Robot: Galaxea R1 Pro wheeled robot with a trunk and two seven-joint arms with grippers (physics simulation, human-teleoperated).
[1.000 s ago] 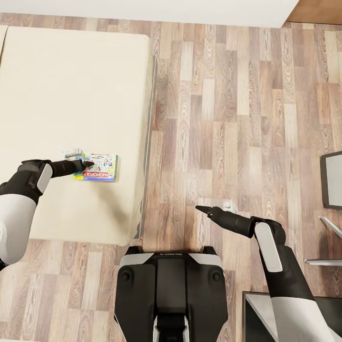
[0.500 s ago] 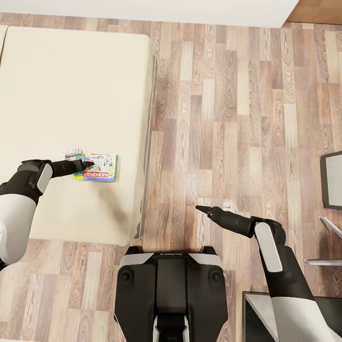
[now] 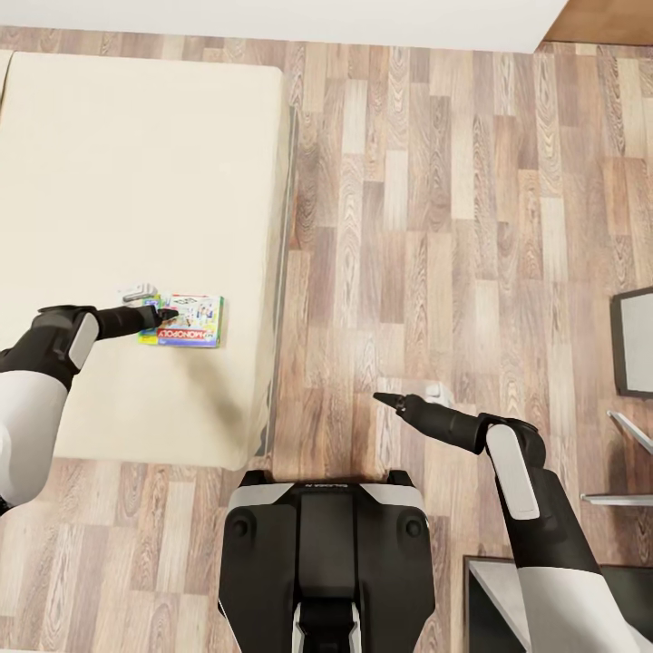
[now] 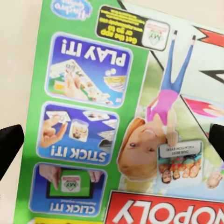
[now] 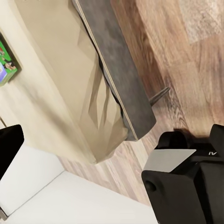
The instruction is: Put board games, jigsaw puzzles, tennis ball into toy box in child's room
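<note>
L gripper (image 3: 169, 314) over flat, sideways-lying board game (image 3: 186, 320).

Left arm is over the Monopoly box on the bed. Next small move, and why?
Probably lower the left gripper and close on the board game: its fingers are spread either side of the left edge of the box, which lies flat on the bed, ungrasped.

Left gripper (image 3: 165, 315) covers the left part of the board game (image 3: 186, 320), so contact cannot be confirmed. Left wrist view crops that box (image 4: 126, 116) on the right and bottom edges. Bed (image 3: 136, 227) runs off the frame's left. Right gripper (image 3: 381, 398) jaw gap is too small to judge.
</note>
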